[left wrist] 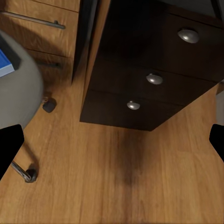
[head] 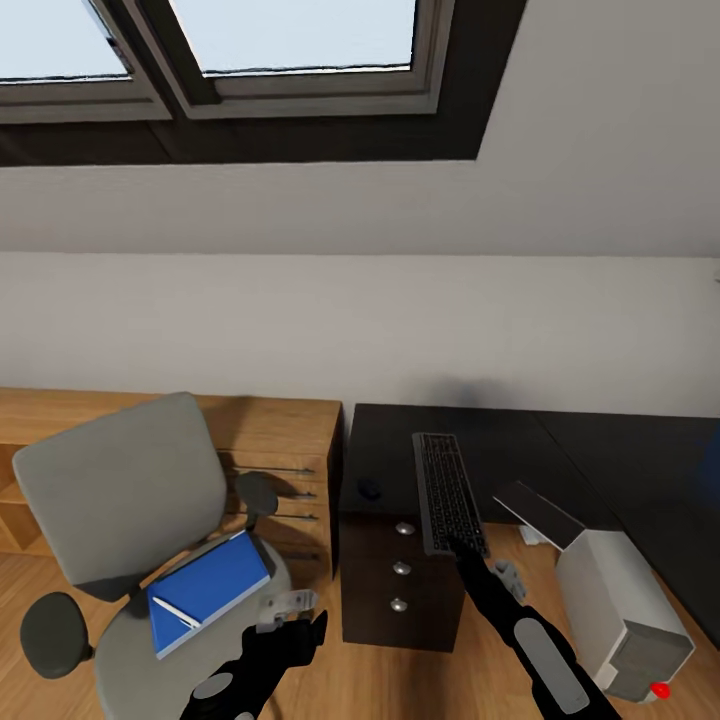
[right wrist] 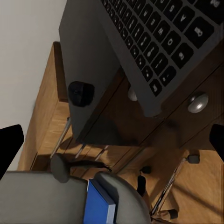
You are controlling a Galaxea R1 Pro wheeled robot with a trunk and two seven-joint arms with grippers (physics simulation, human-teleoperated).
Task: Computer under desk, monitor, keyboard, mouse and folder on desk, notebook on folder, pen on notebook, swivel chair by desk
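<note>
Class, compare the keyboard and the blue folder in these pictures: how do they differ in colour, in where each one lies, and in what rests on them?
The keyboard has dark keys in a grey frame; the folder is bright blue. The keyboard lies on the black desk, its near end jutting past the edge above the drawers; the folder lies on the seat of the swivel chair. A thin white pen rests on the folder, while the keyboard's top is bare. Both are flat, thin rectangles.

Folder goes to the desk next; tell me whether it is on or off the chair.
On: the folder lies flat on the chair seat.
</note>
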